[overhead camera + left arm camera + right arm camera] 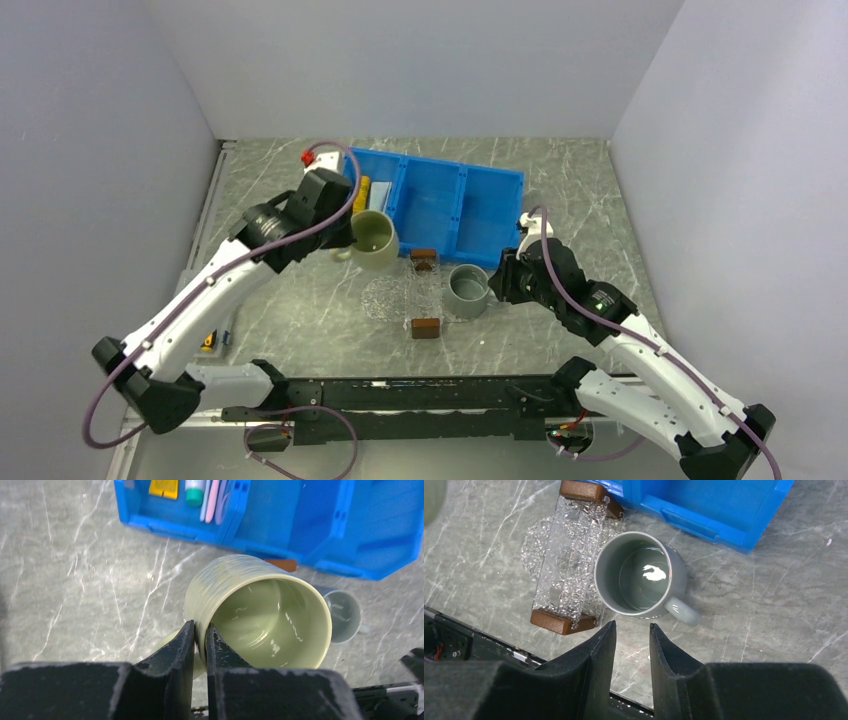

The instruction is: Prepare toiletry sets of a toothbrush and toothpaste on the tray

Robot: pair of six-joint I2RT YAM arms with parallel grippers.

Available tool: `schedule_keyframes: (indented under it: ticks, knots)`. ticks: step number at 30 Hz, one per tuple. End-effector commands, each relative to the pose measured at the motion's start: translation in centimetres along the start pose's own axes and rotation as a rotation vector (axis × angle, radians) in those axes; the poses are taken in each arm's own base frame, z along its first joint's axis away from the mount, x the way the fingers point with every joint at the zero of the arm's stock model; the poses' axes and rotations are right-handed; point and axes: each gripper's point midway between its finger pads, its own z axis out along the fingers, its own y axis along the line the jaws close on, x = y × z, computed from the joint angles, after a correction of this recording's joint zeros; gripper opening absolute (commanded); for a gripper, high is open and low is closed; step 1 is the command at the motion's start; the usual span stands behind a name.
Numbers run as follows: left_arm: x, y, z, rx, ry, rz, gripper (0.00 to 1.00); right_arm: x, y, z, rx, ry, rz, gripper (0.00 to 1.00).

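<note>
Marbled counter (300, 310). Toothbrush (212, 500), toothpaste (194, 491): blue bin (480, 200), left compartment, top of left-wrist frame, lying lengthwise up-frame. Left hand (199, 630), nearer, is clamped on green mug (260, 610). Right hand (631, 630) is part-open, holding nothing.

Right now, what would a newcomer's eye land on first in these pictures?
The left gripper pinching the wall of the pale green mug, just in front of the blue bin. Next, the grey mug beside the clear tray, with the right gripper open near it. The toothpaste tubes and toothbrush lie in the bin's left-end compartment.
</note>
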Motion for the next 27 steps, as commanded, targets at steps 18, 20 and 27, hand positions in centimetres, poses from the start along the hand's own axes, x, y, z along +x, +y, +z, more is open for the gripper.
schedule_keyframes:
  ticks: [18, 20, 27]
  knots:
    - [7.1, 1.7, 2.7, 0.083, 0.030, -0.049, 0.00, -1.5, -1.1, -0.3, 0.108, -0.022, 0.049, 0.33]
    - [7.4, 1.8, 3.1, 0.083, 0.028, -0.042, 0.00, -1.4, -1.3, -0.2, 0.119, -0.019, 0.055, 0.33]
    - [8.1, 1.2, 4.9, 0.096, 0.036, -0.028, 0.00, -1.1, -1.5, 0.3, 0.136, -0.003, 0.065, 0.33]
